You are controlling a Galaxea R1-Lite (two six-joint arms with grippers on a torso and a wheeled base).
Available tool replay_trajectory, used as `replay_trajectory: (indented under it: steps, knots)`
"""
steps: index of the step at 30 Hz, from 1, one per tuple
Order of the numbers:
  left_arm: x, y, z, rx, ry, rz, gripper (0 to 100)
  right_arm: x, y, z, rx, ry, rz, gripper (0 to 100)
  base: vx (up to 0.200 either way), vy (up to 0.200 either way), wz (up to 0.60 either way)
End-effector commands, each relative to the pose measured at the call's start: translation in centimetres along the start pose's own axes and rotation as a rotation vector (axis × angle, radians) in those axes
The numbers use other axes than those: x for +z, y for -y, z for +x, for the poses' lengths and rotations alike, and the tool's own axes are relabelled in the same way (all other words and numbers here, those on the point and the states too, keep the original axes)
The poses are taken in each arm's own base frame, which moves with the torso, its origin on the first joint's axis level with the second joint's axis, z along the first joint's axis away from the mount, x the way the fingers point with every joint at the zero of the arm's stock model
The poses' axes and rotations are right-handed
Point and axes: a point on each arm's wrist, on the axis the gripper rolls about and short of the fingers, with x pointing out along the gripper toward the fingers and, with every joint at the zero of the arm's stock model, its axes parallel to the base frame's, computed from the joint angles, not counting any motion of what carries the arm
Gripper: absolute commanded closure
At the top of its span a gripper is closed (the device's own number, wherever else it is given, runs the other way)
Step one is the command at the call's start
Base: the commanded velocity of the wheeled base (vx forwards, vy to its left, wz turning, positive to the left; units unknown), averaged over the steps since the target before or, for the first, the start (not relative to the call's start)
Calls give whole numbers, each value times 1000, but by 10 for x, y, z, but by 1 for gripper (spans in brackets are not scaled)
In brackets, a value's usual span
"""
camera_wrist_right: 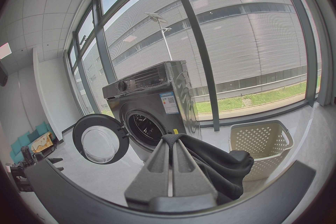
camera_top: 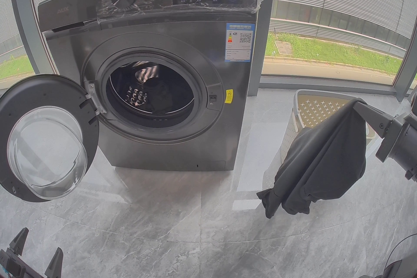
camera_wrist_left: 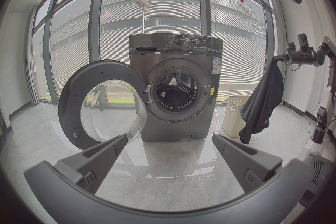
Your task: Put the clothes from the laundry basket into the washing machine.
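A dark grey cloth garment (camera_top: 323, 161) hangs in the air above the pale marble floor (camera_top: 173, 213). It is pinched at one top corner by the right gripper (camera_top: 359, 107), whose jaws are closed tight on a small fold of fabric. The rest drapes down in a long bunched tail, just in front of the cream perforated plastic laundry basket (camera_top: 304, 104) by the window. It is well apart from the grey front-loading washing machine (camera_top: 173, 31). The machine's round glass-centred door (camera_top: 26, 96) stands swung wide on the robot's left, leaving the drum opening (camera_top: 150, 90) unobstructed. The left gripper (camera_top: 40, 242) is held well above the floor, jaws spread wide and holding nothing.

The likely trouble lies in the grip and the tail. With so little fabric between the jaws, a quick swing toward the drum could shake the garment loose onto the floor. The hanging end looks low enough to catch on the lower lip of the opening. It could also trail outside after release, leaving the garment half in. A path too far left could brush the open door.
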Motion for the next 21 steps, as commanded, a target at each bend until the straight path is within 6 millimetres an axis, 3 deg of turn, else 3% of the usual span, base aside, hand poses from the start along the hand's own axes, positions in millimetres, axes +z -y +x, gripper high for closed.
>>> replay_trajectory:
  steps: [1,17,21]
  knots:
    - [-5,0,0,0,-2,0,0,-2,0,0,0,-5,-1,100,0,200,0]
    - [-5,0,0,0,-2,-1,0,-3,0,1,10,-13,-2,100,0,200,0]
    - [-5,0,0,0,-2,-1,0,-3,-1,1,15,-17,-3,100,0,0,0]
